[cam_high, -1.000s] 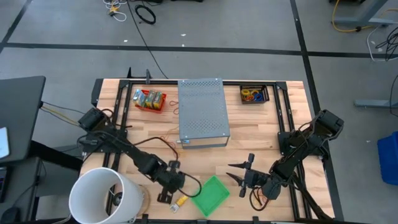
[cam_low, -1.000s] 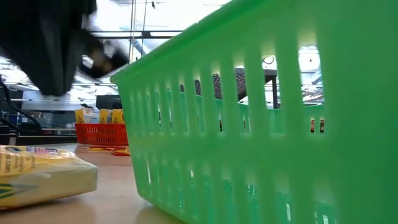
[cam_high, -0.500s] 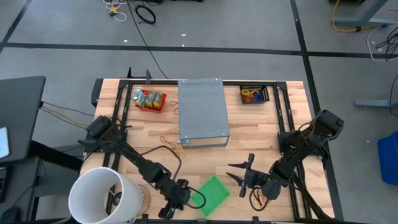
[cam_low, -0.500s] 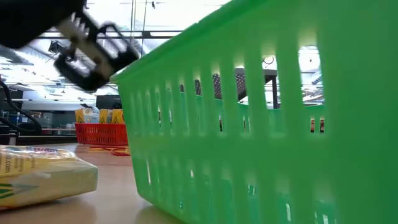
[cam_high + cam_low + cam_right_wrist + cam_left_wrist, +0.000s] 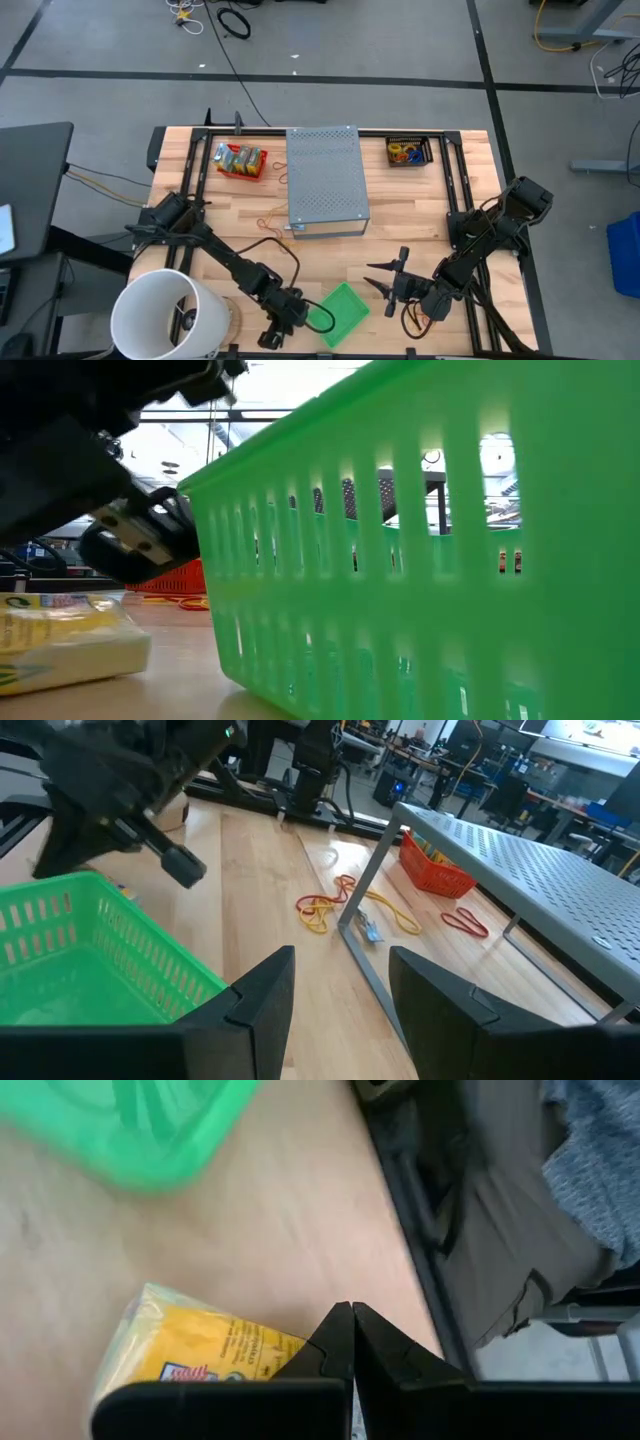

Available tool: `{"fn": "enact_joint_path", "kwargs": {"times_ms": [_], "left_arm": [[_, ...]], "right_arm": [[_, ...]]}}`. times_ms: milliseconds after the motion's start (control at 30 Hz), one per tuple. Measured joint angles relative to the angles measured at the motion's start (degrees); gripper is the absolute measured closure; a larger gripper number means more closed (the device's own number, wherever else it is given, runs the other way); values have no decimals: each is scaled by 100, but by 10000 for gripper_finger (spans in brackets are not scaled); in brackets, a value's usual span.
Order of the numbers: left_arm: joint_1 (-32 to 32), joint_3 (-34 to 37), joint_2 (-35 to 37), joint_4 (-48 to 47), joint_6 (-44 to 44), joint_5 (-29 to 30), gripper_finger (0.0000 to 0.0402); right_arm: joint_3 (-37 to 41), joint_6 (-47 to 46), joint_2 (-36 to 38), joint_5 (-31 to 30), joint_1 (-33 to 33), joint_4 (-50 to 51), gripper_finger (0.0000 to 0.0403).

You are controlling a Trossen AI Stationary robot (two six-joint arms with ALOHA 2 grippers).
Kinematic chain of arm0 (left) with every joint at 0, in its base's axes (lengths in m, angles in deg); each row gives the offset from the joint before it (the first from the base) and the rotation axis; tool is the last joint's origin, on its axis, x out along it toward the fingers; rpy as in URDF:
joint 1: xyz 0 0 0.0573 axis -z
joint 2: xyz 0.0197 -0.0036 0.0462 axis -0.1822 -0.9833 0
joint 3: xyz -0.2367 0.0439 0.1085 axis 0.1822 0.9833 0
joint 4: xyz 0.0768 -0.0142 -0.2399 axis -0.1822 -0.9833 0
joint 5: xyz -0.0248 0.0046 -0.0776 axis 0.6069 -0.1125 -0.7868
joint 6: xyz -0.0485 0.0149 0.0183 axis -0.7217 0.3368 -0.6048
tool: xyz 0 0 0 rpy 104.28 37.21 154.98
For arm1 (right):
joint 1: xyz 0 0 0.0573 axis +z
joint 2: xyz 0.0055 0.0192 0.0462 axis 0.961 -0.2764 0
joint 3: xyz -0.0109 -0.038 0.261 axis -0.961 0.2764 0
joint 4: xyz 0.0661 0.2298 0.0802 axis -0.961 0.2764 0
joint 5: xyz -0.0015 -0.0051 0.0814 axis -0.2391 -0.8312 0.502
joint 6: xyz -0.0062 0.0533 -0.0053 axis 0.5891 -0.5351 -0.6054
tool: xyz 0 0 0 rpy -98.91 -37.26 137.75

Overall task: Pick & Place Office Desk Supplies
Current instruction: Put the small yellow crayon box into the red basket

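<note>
At the bench's (image 5: 420, 200) front edge, the left gripper (image 5: 352, 1342) hangs clenched and empty directly over a yellow packet (image 5: 195, 1345), just beside the green basket (image 5: 340, 312). The right gripper (image 5: 385, 275), fingers spread and empty, waits near the basket's other side.

Wooden table (image 5: 420, 215) carries grey box (image 5: 326, 178), green basket (image 5: 340, 313), red basket (image 5: 240, 160), white bucket (image 5: 160, 315)
</note>
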Motion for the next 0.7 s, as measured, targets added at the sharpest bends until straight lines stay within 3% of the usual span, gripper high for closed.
{"fn": "enact_joint_path", "kwargs": {"times_ms": [467, 700], "left_arm": [[-114, -37, 47, -1813, 393, 802, 401], [-317, -25, 105, -2261, 712, 1269, 401]], "right_arm": [[0, 90, 0, -7, 0, -2, 231], [0, 92, 0, -37, 0, -8, 231]]}}
